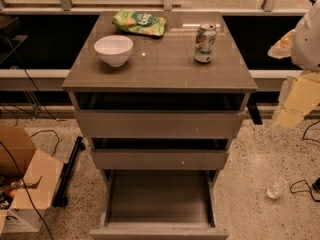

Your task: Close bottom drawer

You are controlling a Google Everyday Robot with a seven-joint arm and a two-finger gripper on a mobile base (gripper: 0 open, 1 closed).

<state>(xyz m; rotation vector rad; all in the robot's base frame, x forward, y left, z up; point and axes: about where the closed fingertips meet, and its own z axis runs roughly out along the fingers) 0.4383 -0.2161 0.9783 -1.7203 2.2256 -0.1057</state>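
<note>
The bottom drawer (159, 199) is the lowest of three in the grey-brown cabinet (160, 69). It is pulled far out towards me, its flat grey floor bare and its plain front (159, 232) at the picture's lower edge. The middle drawer (160, 159) and top drawer (160, 124) each stand slightly open. My arm hangs at the right edge, white above and pale yellow below. The gripper (292, 106) is at its lower end, to the right of the cabinet at top-drawer height, well apart from the bottom drawer and touching nothing.
On the cabinet top stand a white bowl (113, 49), a green chip bag (139, 22) and a drink can (205, 43). A cardboard box (22, 184) and cables lie on the floor at left. A clear cup (275, 188) lies on the floor at right.
</note>
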